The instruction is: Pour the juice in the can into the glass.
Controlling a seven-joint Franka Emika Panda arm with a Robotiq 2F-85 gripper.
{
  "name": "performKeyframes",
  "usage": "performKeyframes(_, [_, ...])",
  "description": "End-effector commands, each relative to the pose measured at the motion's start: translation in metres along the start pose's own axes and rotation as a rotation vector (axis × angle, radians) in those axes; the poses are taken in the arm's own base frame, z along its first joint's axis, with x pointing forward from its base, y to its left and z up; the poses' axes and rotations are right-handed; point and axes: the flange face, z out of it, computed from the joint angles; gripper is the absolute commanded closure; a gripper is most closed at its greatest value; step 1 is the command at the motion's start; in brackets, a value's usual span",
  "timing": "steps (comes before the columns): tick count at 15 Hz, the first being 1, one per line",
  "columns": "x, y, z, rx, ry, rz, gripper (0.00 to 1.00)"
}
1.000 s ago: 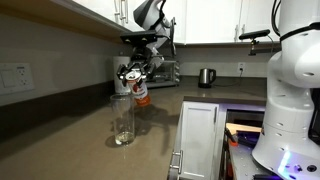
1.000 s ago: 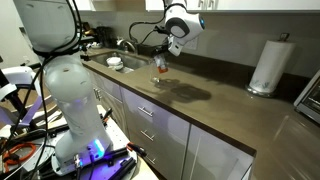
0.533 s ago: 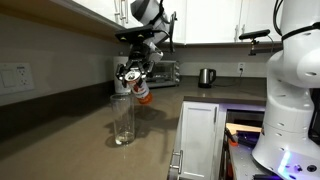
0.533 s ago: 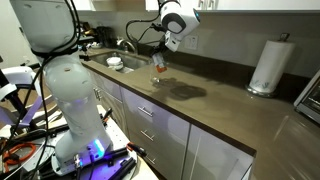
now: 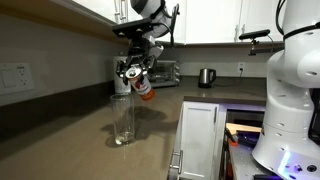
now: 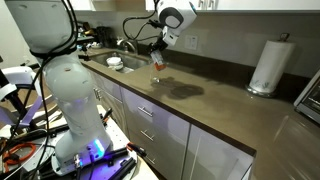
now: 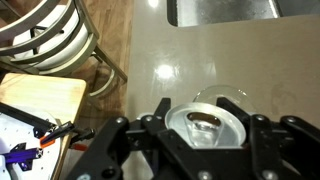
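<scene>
Gripper (image 5: 136, 80) is clamped on the can (image 5: 143, 92), which I see hanging tilted in the air, just above and beside the rim of the glass (image 5: 123, 122). The glass stands upright on the brown countertop (image 5: 70, 135). Through the wrist view I look onto the can's silvery top, held between the two fingers (image 7: 120, 140), with the glass rim showing just behind it. Whether any juice is running I cannot tell. A steel kettle (image 5: 206, 77) sits far along the countertop, and in an exterior view a paper-towel roll (image 6: 266, 65) stands well apart from the glass.
</scene>
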Motion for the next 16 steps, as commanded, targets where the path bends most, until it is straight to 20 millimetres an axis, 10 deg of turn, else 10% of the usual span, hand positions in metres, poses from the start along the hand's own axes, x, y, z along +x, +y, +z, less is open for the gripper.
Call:
performKeyframes(1, [-0.018,0.003,-0.003,0.011,0.059,0.032,0.73])
performKeyframes(16, [-0.055,-0.005,0.014,-0.033,0.239,0.175,0.73])
